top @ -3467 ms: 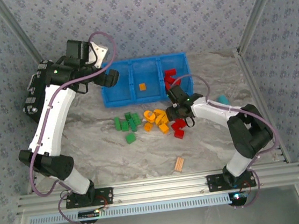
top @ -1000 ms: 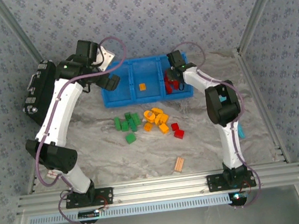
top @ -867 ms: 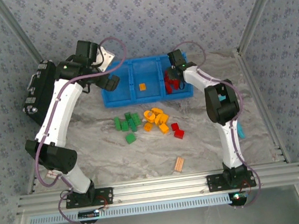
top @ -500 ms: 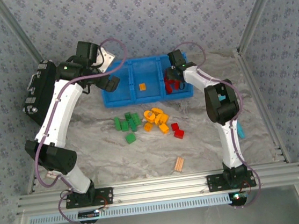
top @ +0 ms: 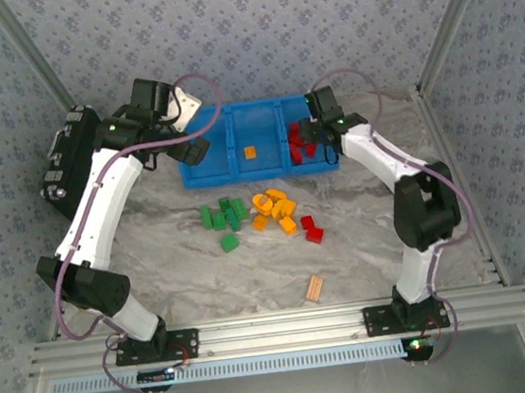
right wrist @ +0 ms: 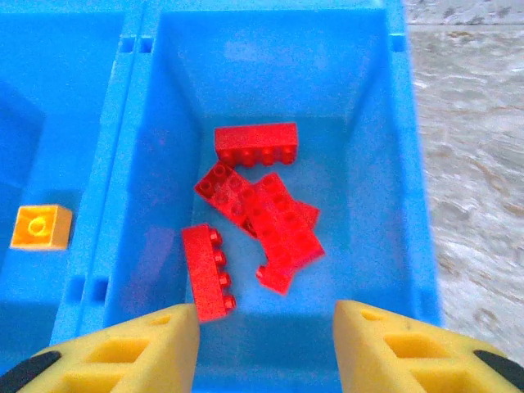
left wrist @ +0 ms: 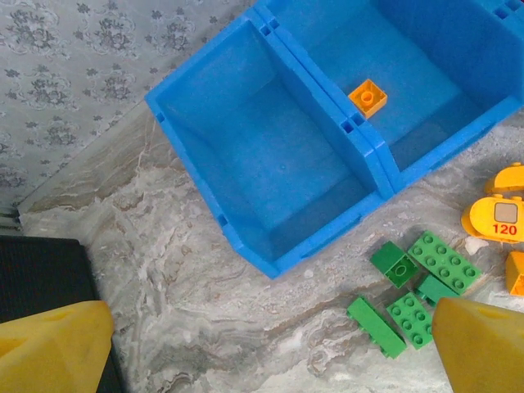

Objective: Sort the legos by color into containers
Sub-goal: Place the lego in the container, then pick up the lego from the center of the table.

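Note:
The blue bin [top: 214,169] holds three containers side by side. My right gripper [right wrist: 266,344] hangs open over the right one [right wrist: 393,164], where several red legos [right wrist: 282,229] lie loose; nothing is between its fingers. One orange brick [right wrist: 37,227] sits in the middle container [top: 250,152]. My left gripper [left wrist: 266,352] is wide open above the table just in front of the bare left container [left wrist: 270,172]. On the table lie green legos [top: 222,215], orange-yellow legos [top: 275,209] and two red legos [top: 310,229].
A black case [top: 64,162] stands at the left by the left arm. A pale striped flat piece [top: 314,288] lies near the front edge. Patterned walls close in behind and beside the bin.
My right gripper has opened over the right container, and a red brick now lies loose below it. The right arm's elbow swung out to the right. The left arm barely moved.

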Tool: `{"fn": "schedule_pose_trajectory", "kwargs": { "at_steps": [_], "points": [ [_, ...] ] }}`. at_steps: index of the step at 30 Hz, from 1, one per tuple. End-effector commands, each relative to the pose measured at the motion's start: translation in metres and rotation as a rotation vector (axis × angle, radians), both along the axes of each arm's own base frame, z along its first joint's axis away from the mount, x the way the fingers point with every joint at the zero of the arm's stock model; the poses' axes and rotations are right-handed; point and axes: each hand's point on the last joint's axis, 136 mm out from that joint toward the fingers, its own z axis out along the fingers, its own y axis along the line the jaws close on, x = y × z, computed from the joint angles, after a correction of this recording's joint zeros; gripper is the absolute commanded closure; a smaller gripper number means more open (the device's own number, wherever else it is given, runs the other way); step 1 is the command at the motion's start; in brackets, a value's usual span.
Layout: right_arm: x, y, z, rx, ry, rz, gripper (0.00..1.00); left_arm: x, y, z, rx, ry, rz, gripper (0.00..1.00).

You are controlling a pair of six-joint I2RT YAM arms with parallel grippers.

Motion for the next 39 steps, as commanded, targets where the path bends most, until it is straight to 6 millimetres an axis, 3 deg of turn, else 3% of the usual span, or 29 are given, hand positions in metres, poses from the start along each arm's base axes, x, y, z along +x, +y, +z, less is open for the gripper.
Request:
{"fn": "schedule_pose_trajectory", "kwargs": {
  "at_steps": [1,8,13,28,39],
  "points": [
    [-0.039,-0.002,-0.007,-0.023,0.076,0.043,0.52,-0.002,-0.003,0.018,-0.029,-0.059,-0.012,0.0],
    [-0.11,0.004,-0.033,0.025,0.203,0.081,0.53,-0.004,-0.006,0.017,-0.038,-0.051,-0.018,0.0],
    [-0.146,0.013,-0.071,0.07,0.294,0.069,0.52,-0.004,-0.004,0.025,-0.054,-0.097,0.003,0.0],
    [-0.169,0.053,-0.138,0.064,0.428,0.141,0.51,-0.016,-0.001,0.029,-0.078,-0.114,0.006,0.0],
    [-0.186,0.043,-0.167,-0.047,0.51,0.118,0.51,-0.021,0.003,0.03,-0.081,-0.131,0.016,0.0]
  ]
}}
